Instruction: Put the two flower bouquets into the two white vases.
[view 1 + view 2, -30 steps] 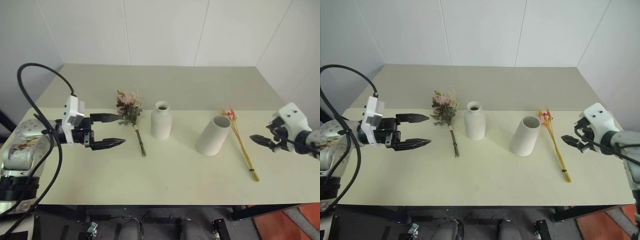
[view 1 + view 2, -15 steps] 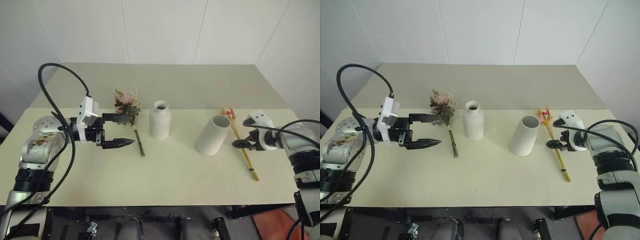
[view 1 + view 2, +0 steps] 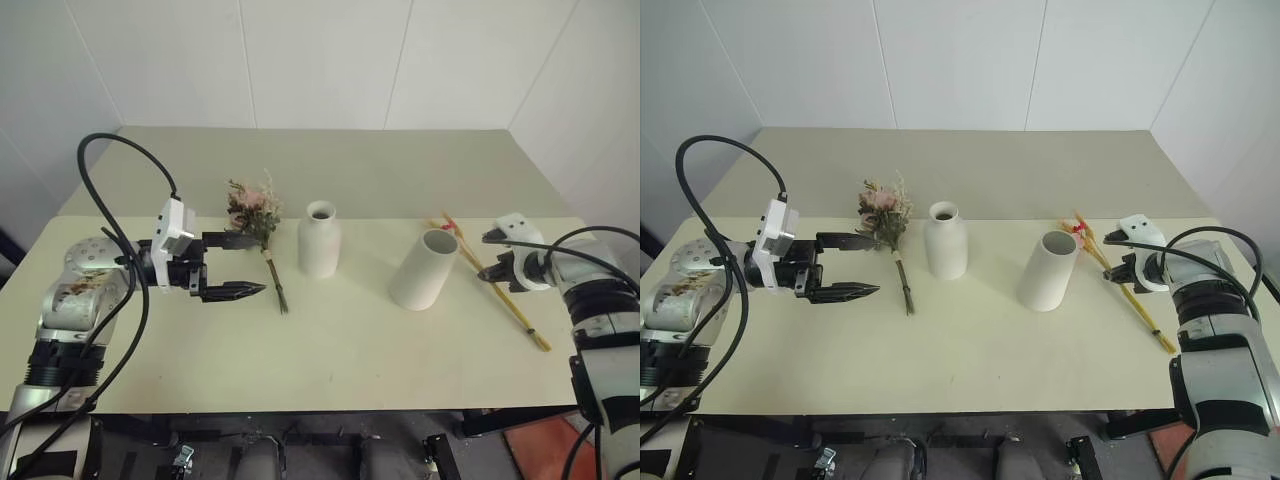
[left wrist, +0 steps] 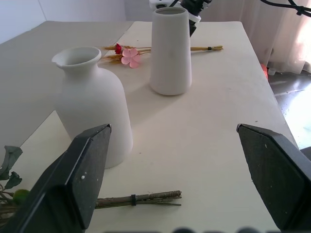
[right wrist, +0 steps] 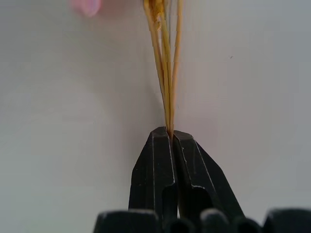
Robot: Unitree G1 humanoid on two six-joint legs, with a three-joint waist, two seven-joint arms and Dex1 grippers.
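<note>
Pinching the thin yellow stalk bundle part-way along its length, the robot's right claw has its two fingers pressed together on the stems, as the right wrist view shows. The bundle lies flat on the table, its long axis running on a slant: the small red and pink flower heads point toward the back of the table, just beside the mouth of the wide white vase, while the cut ends trail toward the table's front right edge. That vase stands tilted in the head views, just to the left of the right claw, so the right arm is plainly the nearer one for this bunch; the judgement is that the stems must be lifted and swung upright, cut ends down, before they can drop into the wide mouth. On the other side, the left claw hangs with its fingers spread wide apart and nothing between them, pointing across toward the bunch of pink roses, which lies on the table with its blooms toward the back and its bound stem toward the front, just left of the narrow-necked white vase. Neither bunch is yet in a vase.
</note>
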